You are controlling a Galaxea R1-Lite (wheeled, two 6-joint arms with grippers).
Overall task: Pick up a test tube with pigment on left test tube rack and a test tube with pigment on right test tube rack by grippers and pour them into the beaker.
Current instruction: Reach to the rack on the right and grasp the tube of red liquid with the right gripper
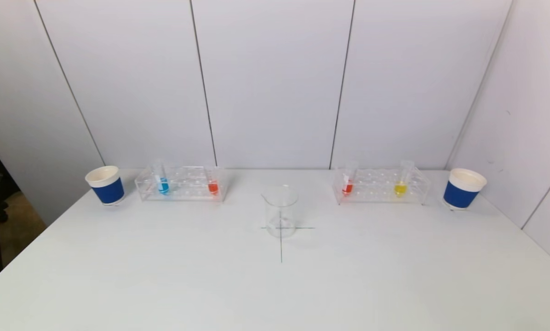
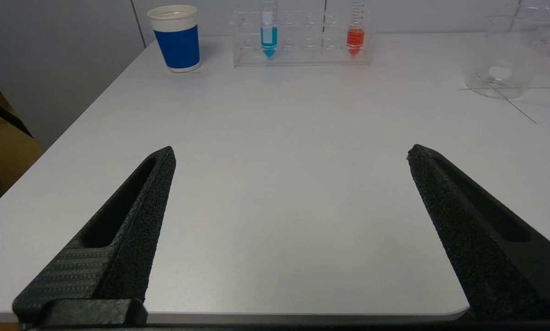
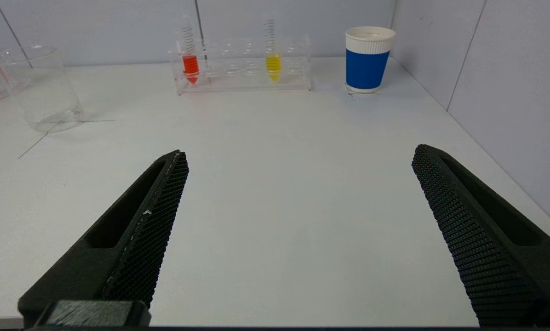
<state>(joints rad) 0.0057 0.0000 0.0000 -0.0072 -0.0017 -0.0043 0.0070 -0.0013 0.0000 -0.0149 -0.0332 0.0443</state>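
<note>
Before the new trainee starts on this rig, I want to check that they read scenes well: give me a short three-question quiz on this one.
1. True or false: the beaker already holds pigment.
2. Which colours stand in the left rack? A blue and red; B yellow and green.
3. Fill in: the left gripper and the right gripper are both ____.

Key: 1 false; 2 A; 3 open.

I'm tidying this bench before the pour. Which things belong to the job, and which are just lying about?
Job:
left rack with blue tube and red tube
right rack with red tube and yellow tube
beaker

Lying about:
left cup
right cup
</note>
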